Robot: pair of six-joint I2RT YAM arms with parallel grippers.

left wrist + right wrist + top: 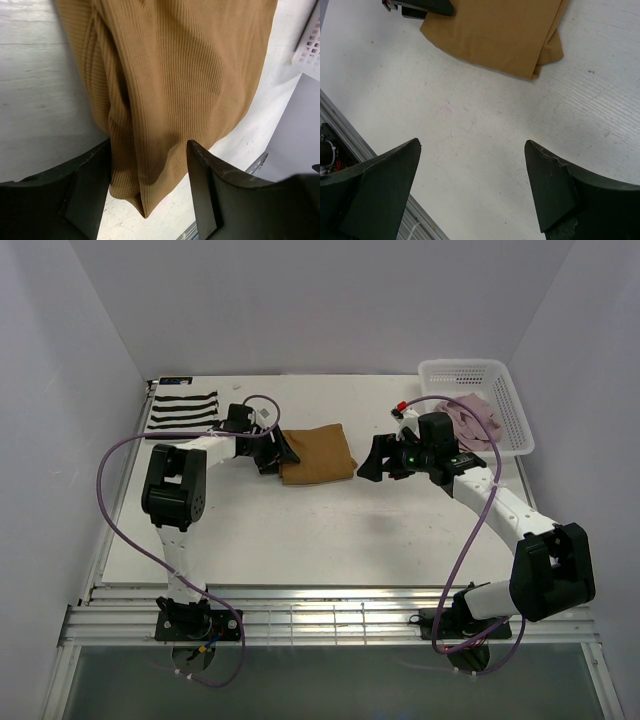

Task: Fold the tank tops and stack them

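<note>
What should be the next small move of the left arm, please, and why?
Probably close the left end effector on the folded tan-brown ribbed cloth tank top. Its fingers stand on either side of the top's edge and are not clamped. Once gripped, the top could likely go onto the folded black-and-white striped cloth tank top at the far left corner.
</note>
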